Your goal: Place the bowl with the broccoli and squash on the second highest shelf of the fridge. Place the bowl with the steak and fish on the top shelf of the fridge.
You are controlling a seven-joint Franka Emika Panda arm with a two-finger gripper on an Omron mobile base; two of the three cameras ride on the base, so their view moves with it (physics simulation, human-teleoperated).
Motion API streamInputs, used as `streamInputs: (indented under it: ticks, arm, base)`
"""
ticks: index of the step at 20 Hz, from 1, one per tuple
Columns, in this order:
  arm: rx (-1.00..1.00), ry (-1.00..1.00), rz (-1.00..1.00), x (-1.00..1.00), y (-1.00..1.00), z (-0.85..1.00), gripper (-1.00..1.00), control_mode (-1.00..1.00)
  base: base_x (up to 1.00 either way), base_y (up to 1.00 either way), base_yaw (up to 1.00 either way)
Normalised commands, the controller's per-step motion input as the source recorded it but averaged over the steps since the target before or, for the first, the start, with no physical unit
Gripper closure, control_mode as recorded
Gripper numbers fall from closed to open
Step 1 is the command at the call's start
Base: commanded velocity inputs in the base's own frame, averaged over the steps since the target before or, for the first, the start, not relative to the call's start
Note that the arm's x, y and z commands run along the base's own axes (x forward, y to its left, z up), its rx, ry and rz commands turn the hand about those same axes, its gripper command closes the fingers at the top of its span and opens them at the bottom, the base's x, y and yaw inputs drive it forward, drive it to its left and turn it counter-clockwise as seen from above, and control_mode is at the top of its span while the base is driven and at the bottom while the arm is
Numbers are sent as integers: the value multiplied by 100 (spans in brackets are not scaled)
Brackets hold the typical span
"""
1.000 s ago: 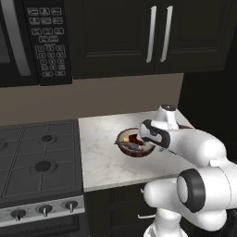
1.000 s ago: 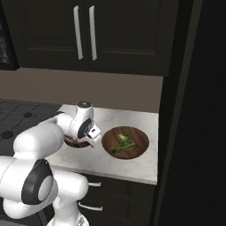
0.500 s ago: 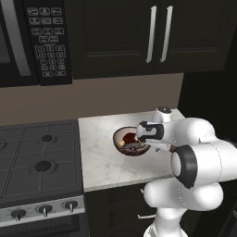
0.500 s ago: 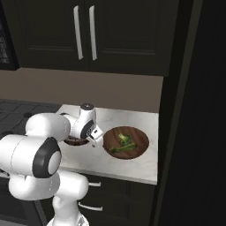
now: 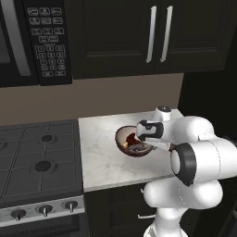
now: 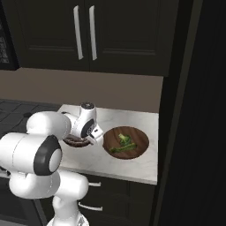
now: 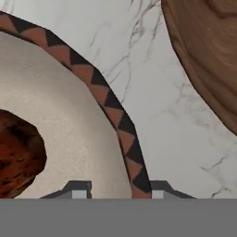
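The patterned bowl point(image 5: 129, 141) with the dark steak point(image 7: 18, 157) sits on the marble counter point(image 5: 99, 152). My gripper point(image 5: 147, 139) is low at its right side and open. In the hand view the fingertips point(image 7: 77, 189) straddle the triangle-patterned rim point(image 7: 122, 134), one inside the bowl and one outside. The wooden bowl point(image 6: 126, 142) with green broccoli point(image 6: 125, 140) lies just to the right, its edge visible as the wooden bowl point(image 7: 208, 55). The fridge's black front point(image 6: 194, 114) rises at the far right. Its shelves are hidden.
A gas stove point(image 5: 37, 162) adjoins the counter on the left, with a microwave point(image 5: 32, 41) above it. Dark wall cabinets point(image 6: 84, 35) with bar handles hang over the counter. Bare marble point(image 7: 166, 120) separates the two bowls.
The hand has come down and slightly left onto the patterned bowl's right rim, and the elbow has swung forward. The patterned bowl has shifted a little; the wooden bowl stays where it was.
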Motion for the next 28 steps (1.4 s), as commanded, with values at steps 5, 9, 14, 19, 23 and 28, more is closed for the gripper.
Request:
streamInputs:
  ticks: [5,9,14,19,23,28]
  arm:
    - [2,-10,0,-34,0,31,100,-100]
    - [1,-11,-3,-43,9,70,100,-100]
    - [0,-12,-6,-57,2,95,100,-100]
    - [0,-3,-10,-64,0,86,100,-100]
    - [1,0,-7,-76,0,56,100,-100]
    - [0,-5,-1,-92,-2,4,100,-100]
  base:
    - [0,0,0]
    - [0,0,0]
    - [0,0,0]
    - [0,0,0]
    - [0,0,0]
    - [0,0,0]
